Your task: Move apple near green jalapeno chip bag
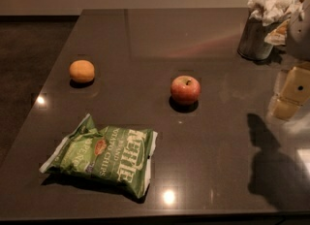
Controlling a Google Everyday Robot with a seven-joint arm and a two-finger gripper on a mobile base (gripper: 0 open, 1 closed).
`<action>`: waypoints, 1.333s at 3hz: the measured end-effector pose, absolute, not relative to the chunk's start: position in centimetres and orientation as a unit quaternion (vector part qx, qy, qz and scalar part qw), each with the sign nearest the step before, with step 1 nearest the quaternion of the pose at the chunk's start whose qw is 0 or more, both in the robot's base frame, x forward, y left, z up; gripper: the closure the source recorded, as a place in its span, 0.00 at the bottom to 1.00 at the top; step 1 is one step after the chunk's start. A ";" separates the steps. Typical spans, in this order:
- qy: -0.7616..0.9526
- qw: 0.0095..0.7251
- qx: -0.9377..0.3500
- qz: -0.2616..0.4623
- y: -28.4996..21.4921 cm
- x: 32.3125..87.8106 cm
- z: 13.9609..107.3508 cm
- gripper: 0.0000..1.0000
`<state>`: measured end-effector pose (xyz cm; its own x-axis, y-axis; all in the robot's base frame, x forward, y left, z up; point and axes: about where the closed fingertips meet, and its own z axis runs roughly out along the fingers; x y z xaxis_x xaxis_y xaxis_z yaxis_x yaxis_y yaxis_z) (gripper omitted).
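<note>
The red apple, with yellowish patches and a short stem, sits upright near the middle of the dark glossy table. The green jalapeno chip bag, crinkled with white "Kettle" lettering, lies flat at the front left, well apart from the apple. My gripper, pale yellow, hangs at the right edge of the view above the table, to the right of the apple and not touching it. It holds nothing that I can see.
A plain orange round fruit sits at the left of the table, behind the bag. A metal cup stuffed with white napkins stands at the back right, beside my arm. The table's left edge drops to dark floor.
</note>
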<state>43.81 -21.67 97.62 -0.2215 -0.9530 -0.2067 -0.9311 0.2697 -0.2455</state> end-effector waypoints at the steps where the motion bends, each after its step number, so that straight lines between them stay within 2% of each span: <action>1: 0.781 0.159 -0.603 -0.034 -21.7 43.8 97.6 0.00; 4: 0.746 0.174 -0.642 0.029 -14.8 48.2 92.4 0.00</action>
<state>48.17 -14.85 92.40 -0.1151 -0.9479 -0.2971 -0.9679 0.1743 -0.1810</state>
